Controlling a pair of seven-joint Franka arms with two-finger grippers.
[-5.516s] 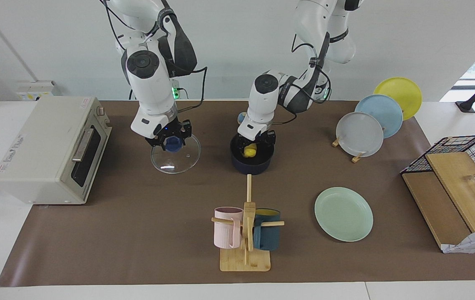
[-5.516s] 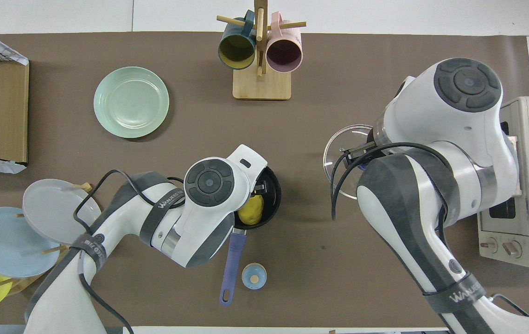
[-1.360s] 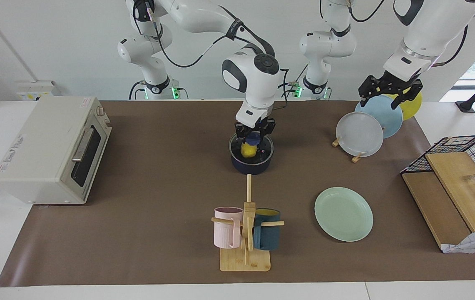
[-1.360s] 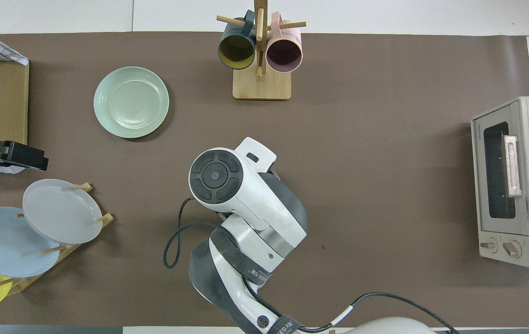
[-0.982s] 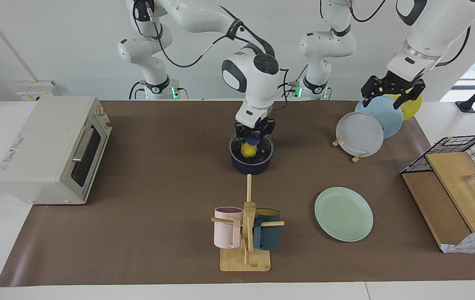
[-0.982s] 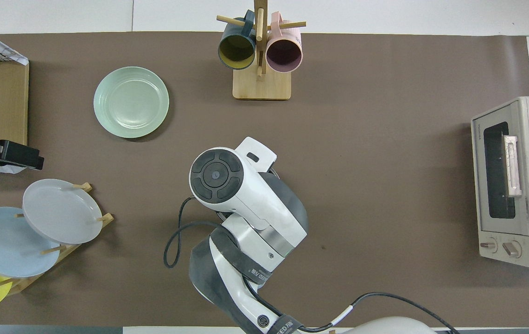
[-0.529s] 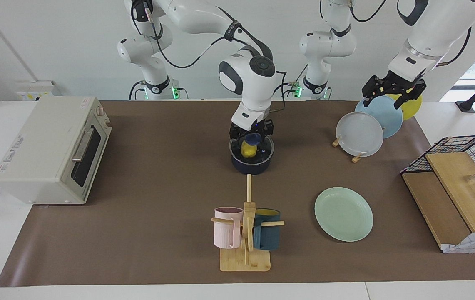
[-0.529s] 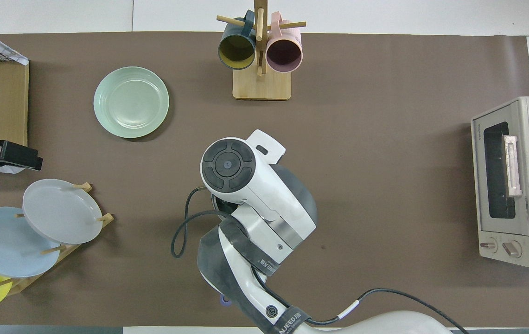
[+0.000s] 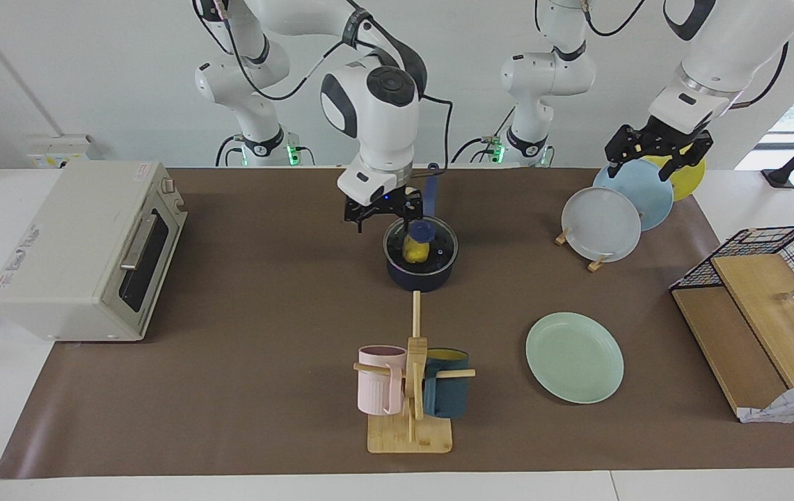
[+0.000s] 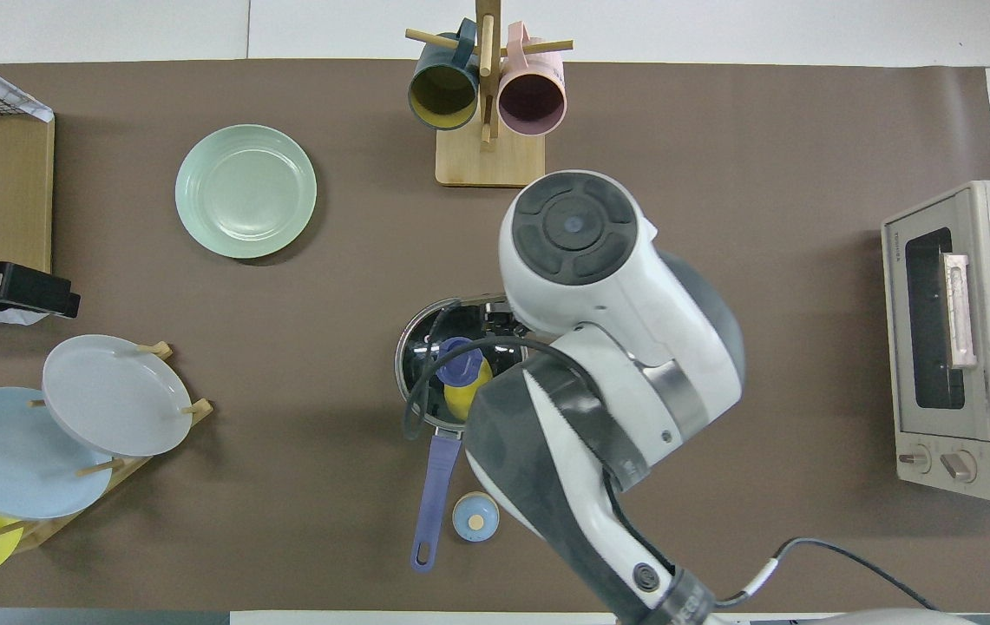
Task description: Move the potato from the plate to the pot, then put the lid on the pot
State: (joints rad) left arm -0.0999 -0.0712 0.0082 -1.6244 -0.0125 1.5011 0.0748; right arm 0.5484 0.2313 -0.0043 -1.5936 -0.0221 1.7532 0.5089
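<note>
toaster oven [image 9: 83,250] | mug rack [image 9: 410,390]: pink mug [image 9: 379,379], dark blue mug [image 9: 447,392] | plate rack [image 9: 630,195]

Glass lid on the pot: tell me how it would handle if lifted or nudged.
The lid looks rigid and, being glass, probably breakable if dropped. Its blue knob offers a natural grip. Seated on the pot, it would likely slide rather than tip.

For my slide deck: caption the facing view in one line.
Lid covers the pot with the potato inside; right gripper open beside it, left gripper open over the plate rack.
</note>
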